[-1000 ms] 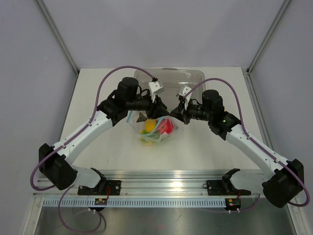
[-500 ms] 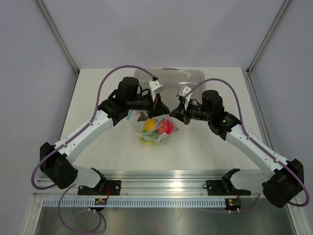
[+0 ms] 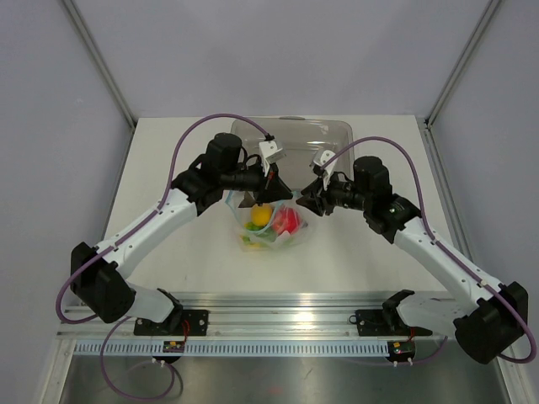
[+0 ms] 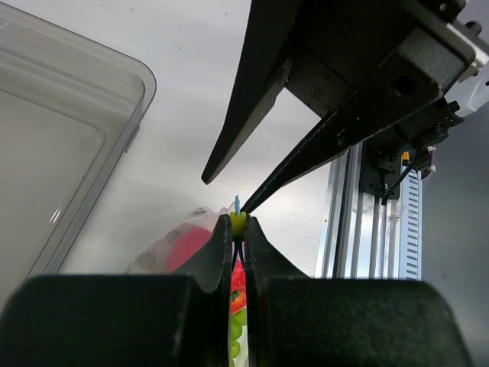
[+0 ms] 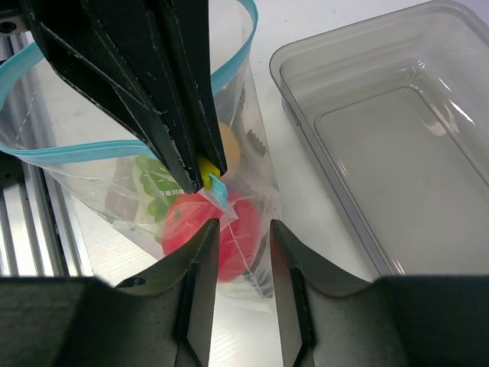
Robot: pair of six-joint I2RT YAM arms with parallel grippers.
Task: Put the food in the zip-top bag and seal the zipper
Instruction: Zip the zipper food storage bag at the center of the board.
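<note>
1. The left end effector (image 4: 238,222) was clenched on the zipper (image 5: 69,150). The teal strip and a small yellow piece were pinched between its tips. I could not tell what the yellow piece was.
2. The right end effector (image 5: 244,227) was released, with its jaws apart and nothing between them. The bag's corner lay just ahead of its tips and did not appear to touch them.
3. Change over the last second: the right end effector had drawn back a little from the bag's corner toward its own side. Earlier it had sat close against that corner. The left end effector had shifted slightly the same way, and the bag had moved with it.
4. The zip-top bag (image 5: 99,183) hung just below the left tips. It held the red fruit (image 5: 183,225), green grapes (image 5: 157,195) and a yellow fruit (image 5: 228,145). The fish could not be made out with certainty.
5. Judgement: loading looked finished. Away from the left tips the zipper bowed out in an open loop, so the seal was not yet made. The right end effector seemed free to take a new hold or to press along the strip.
6. Pose: both arms reached forward and inward from their bases, forearms converging. The end effectors stood nearly nose to nose above the bag.
7. The clear tray (image 5: 397,153) sat on the worktop (image 3: 168,252), beyond both end effectors.
</note>
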